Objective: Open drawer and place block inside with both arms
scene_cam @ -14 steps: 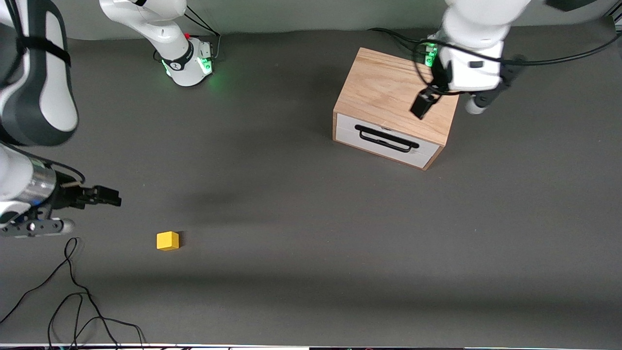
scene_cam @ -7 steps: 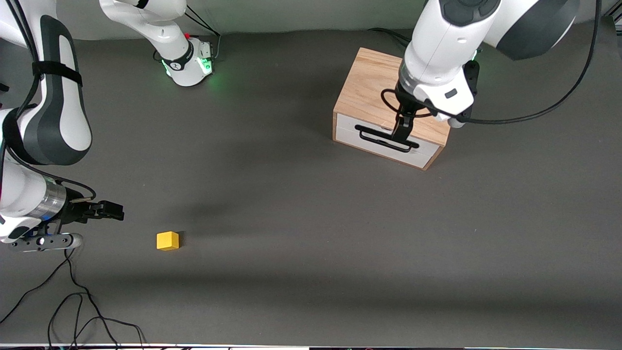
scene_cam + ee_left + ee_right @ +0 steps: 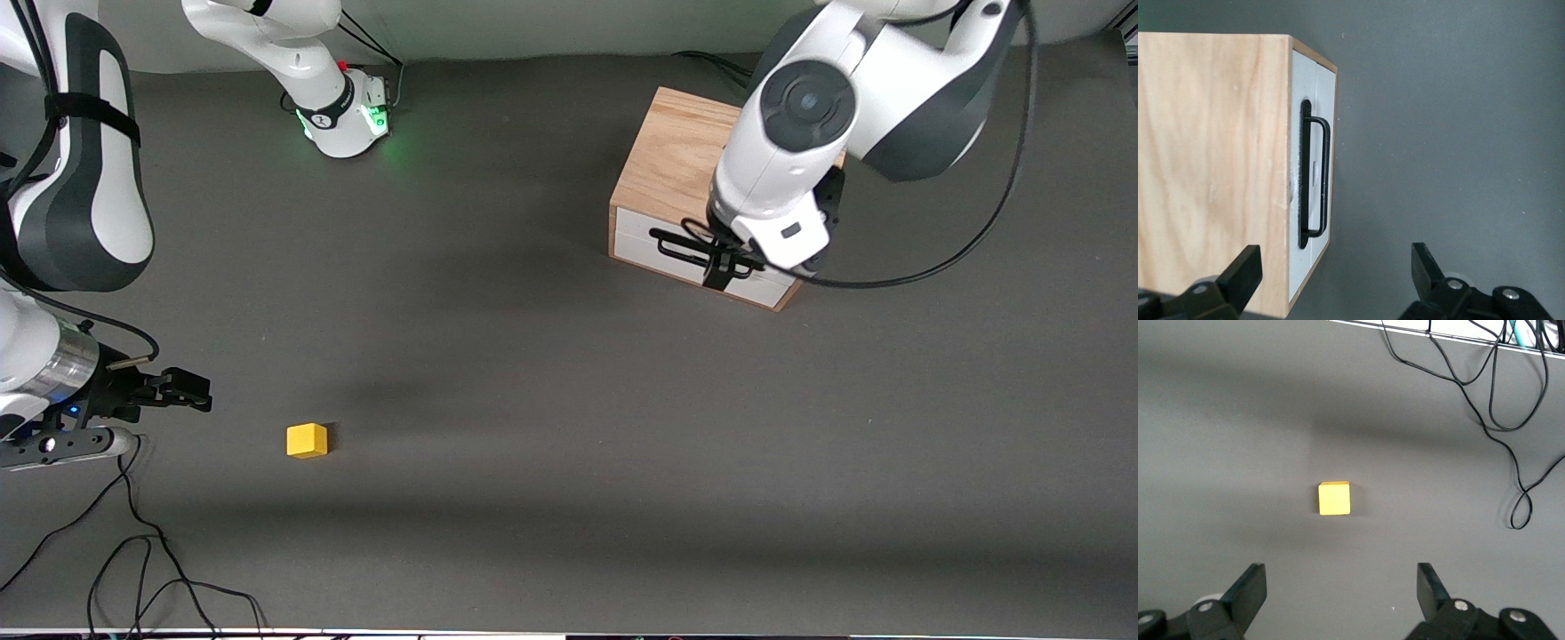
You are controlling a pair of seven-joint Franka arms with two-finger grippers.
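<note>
The light-wood cabinet [image 3: 673, 151] stands toward the left arm's end of the table, and its white drawer [image 3: 636, 242] is shut, the black bar handle [image 3: 671, 242] flat against the front. My left gripper [image 3: 725, 267] hangs open at the drawer front near one end of the handle. In the left wrist view the drawer [image 3: 1313, 87] and handle [image 3: 1319, 177] lie ahead of the left gripper [image 3: 1335, 270], one finger over the cabinet top, the other over bare table. The yellow block [image 3: 307, 440] [image 3: 1335, 499] sits on the mat. My right gripper [image 3: 197, 391] [image 3: 1341, 587] hovers open just short of it.
Loose black cables [image 3: 133, 551] [image 3: 1511, 420] trail over the mat near the front edge at the right arm's end. The grey table [image 3: 533, 400] stretches wide between block and cabinet. The right arm's base [image 3: 342, 116] glows green at the back.
The left arm has swung down from over the cabinet top to the drawer front by the handle. The right gripper has kept its height and drawn back a little from the block.
</note>
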